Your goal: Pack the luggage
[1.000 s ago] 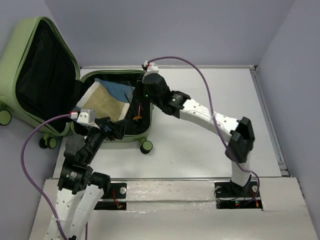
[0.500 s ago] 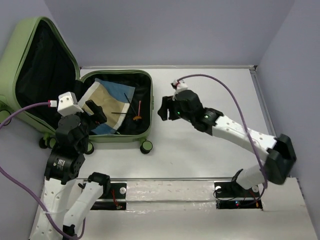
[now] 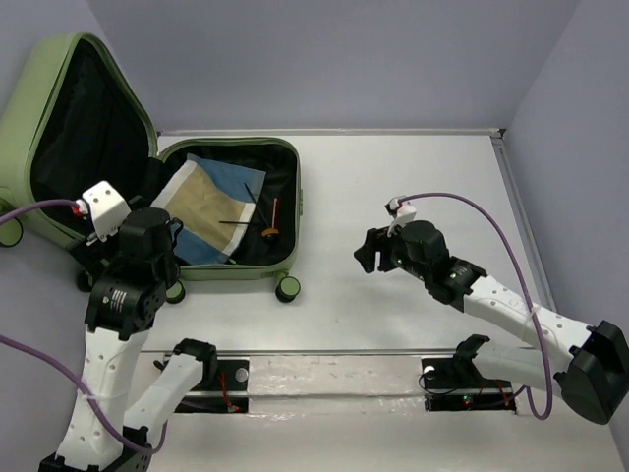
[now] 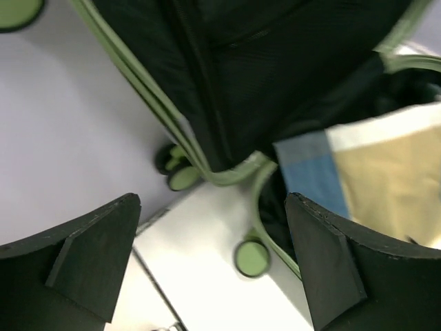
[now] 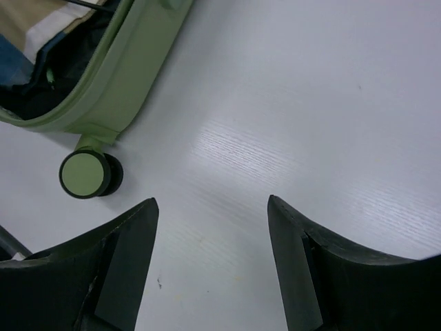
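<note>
The pale green luggage [image 3: 288,211] lies open at the back left, its black-lined lid [image 3: 69,128] propped up. A folded tan, blue and white cloth [image 3: 206,206] and a thin black stick with a small red-orange item [image 3: 269,224] lie in the base. My left gripper [image 3: 169,236] is open and empty above the luggage's near-left corner; its wrist view [image 4: 212,207] shows the luggage's green rim [image 4: 148,86] and the cloth [image 4: 386,172]. My right gripper [image 3: 370,252] is open and empty over bare table right of the luggage; its wrist view [image 5: 212,203] shows the shell [image 5: 138,62].
Caster wheels stick out at the luggage's near edge [image 3: 287,288], [image 5: 83,174], [image 4: 252,257]. The white table [image 3: 413,187] has a raised rim at back and right. Grey walls close in on three sides. The arm bases' rail [image 3: 324,369] runs along the near edge.
My right gripper has drawn back out of the luggage, rightward and toward the near edge. My left gripper has pulled back left from the luggage's front edge to its near-left corner.
</note>
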`<state>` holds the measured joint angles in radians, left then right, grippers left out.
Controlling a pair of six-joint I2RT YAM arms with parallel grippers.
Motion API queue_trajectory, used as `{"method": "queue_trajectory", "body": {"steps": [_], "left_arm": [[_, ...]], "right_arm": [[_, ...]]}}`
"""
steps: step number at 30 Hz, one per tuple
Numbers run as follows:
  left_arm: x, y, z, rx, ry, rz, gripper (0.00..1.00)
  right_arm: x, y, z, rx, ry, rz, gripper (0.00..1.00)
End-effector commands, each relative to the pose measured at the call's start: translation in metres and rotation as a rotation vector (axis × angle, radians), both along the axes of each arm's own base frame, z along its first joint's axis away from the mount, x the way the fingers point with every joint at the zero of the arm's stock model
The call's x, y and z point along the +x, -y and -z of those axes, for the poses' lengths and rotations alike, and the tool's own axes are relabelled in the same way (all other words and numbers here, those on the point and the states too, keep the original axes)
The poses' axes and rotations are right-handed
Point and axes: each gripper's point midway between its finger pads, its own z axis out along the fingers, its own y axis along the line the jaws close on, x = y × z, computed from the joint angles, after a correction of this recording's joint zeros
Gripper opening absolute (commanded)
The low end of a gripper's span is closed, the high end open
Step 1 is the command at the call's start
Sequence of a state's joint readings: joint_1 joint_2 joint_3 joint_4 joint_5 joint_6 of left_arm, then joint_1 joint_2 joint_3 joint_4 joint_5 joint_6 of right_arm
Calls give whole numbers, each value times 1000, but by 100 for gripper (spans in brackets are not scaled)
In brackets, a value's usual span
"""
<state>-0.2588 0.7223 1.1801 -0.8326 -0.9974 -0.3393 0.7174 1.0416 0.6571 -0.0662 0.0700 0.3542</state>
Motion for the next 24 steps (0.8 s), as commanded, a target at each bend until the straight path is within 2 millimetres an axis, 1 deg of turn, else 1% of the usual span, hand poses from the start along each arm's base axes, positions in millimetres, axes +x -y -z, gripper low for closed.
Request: {"method": "queue_trajectory", "body": {"steps": [1,3,6,7,8,10,13,14,16,17,18,19,20,22,23,24], "left_arm": [[-13,-34,-14,133,-22,-258,99],[-4,-40,1,165,-102,-307,99],[4,-49,8,134,-125,-350,99],[6,-57,14,136,-157,-392,99],[11,-58,17,125,-170,-390,99],[12,-68,25,118,-214,-441,99],[9,-83,26,100,-208,-520,96],[11,-83,29,103,-223,-520,96],[9,-90,25,124,-238,-566,93],[6,-95,25,122,-241,-589,91],[6,-98,25,116,-246,-598,85],[8,-100,28,104,-252,-606,82],[8,-103,26,91,-243,-612,81],[12,-105,28,83,-245,-613,76],[14,-105,24,81,-230,-614,72],[16,-106,22,85,-232,-613,65]], "right_arm": [[6,-12,-22,61,85,-46,71],[6,-14,-16,49,69,-54,71],[5,-14,-16,51,69,-58,71],[4,-14,-16,52,70,-60,71],[4,-14,-17,55,72,-61,71],[4,-15,-16,52,68,-66,71],[5,-16,-13,47,59,-65,71],[1,-19,-12,53,48,-92,71],[1,-19,-10,51,44,-93,70],[1,-20,-10,50,43,-95,70],[1,-20,-10,51,40,-96,70],[1,-20,-7,46,32,-95,70],[1,-21,-5,42,27,-95,70],[2,-22,-2,38,19,-98,70],[2,-22,-1,37,17,-99,70],[2,-23,-1,37,15,-102,70]]}}
